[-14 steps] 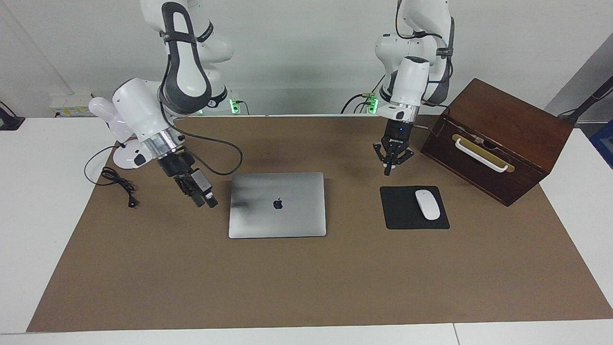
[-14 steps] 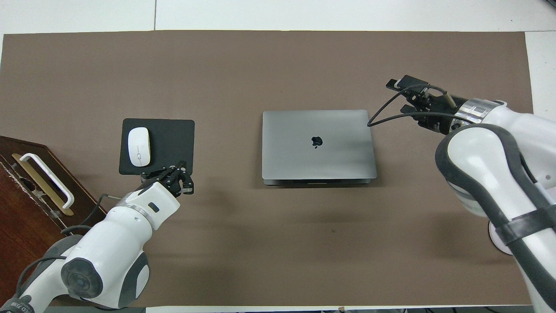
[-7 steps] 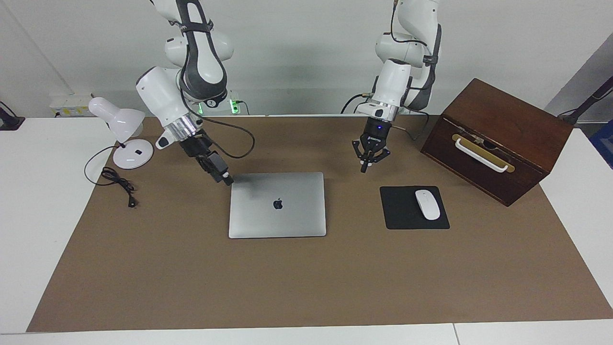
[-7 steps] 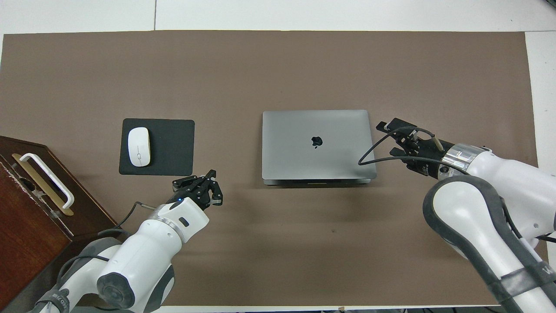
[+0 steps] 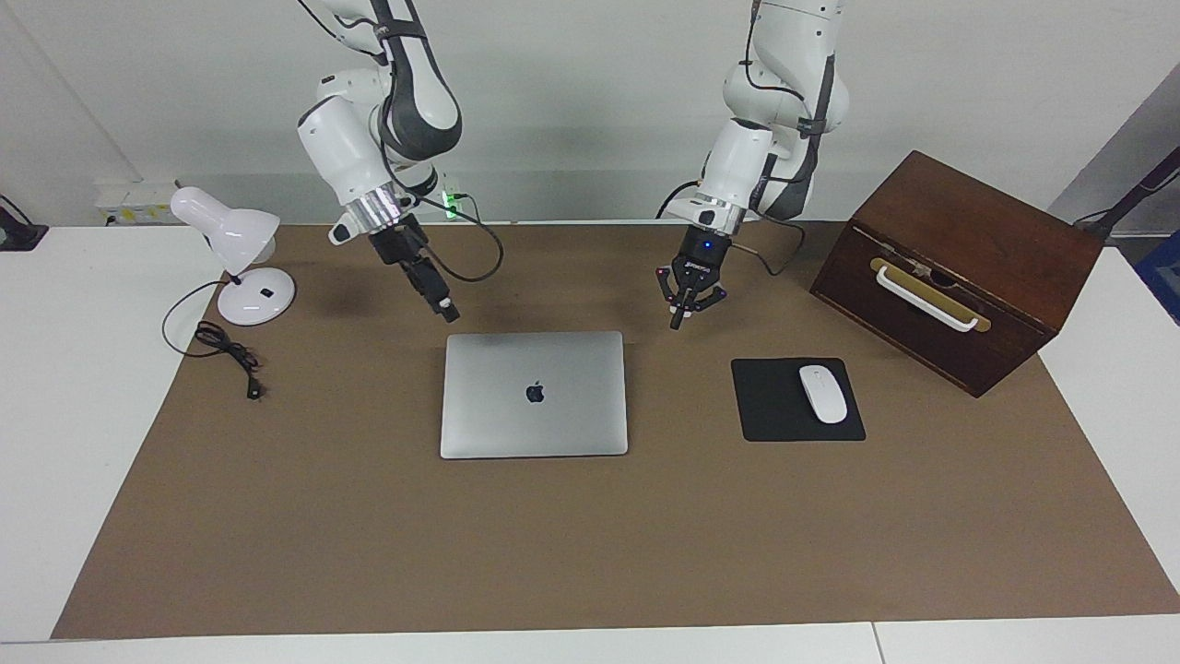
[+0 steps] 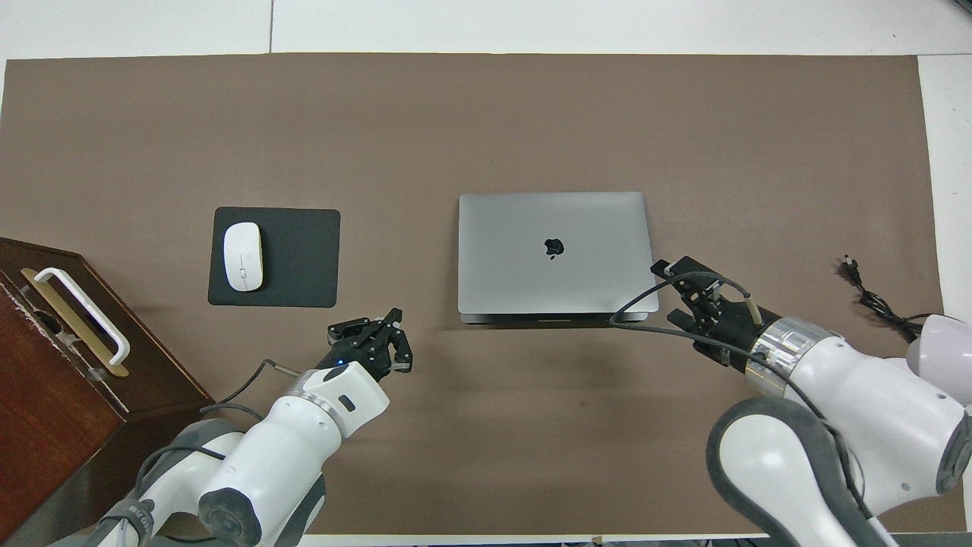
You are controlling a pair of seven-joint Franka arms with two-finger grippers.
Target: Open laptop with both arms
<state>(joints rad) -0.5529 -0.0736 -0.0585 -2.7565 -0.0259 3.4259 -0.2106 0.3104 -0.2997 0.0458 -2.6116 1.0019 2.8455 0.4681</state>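
Note:
The laptop (image 5: 534, 394) (image 6: 553, 252) lies shut and flat on the brown mat, its dark logo facing up. A thin notch shows on its edge nearer the robots. My right gripper (image 5: 448, 314) (image 6: 670, 292) hangs open in the air. It is over the laptop's corner nearer the robots, at the right arm's end, and is not touching it. My left gripper (image 5: 678, 322) (image 6: 386, 338) is shut on nothing. It hovers over the mat between the laptop and the mouse pad, slightly nearer the robots than both.
A black mouse pad (image 5: 774, 406) with a white mouse (image 5: 822, 394) lies beside the laptop toward the left arm's end. A dark wooden box (image 5: 959, 267) with a white handle stands past it. A white desk lamp (image 5: 235, 249) and its black cable (image 5: 230, 355) sit at the right arm's end.
The right gripper has swung from beside the laptop back toward the robots, to its near corner. The left gripper has shifted from near the mouse pad toward the laptop. The laptop has stayed put.

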